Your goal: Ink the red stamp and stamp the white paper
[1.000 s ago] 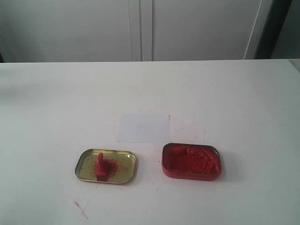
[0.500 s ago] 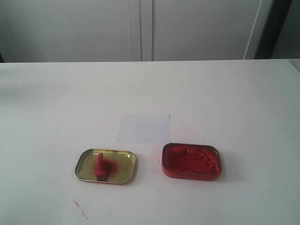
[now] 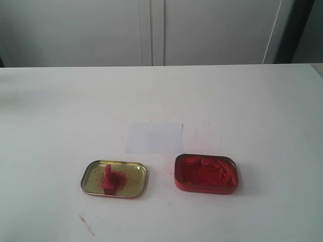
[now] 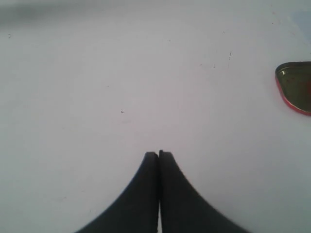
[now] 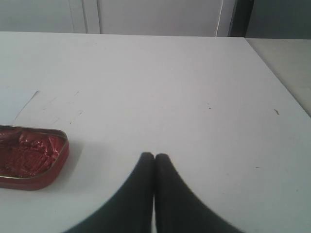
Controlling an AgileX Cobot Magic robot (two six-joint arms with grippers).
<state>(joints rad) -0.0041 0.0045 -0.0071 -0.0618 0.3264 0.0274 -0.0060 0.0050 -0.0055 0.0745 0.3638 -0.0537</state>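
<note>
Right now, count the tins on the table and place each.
2. The gold tin lid, holding the red stamp, lies left of the red tin of paste; both camera-side of the white paper.

Ext. view: no visible change vs 1 s & 0.5 s ago. The red stamp (image 3: 107, 179) in gold lid (image 3: 135, 174) is at same spot left of red tin (image 3: 202, 189); white paper (image 3: 154, 137) has same outline, behind-left of tin.
</note>
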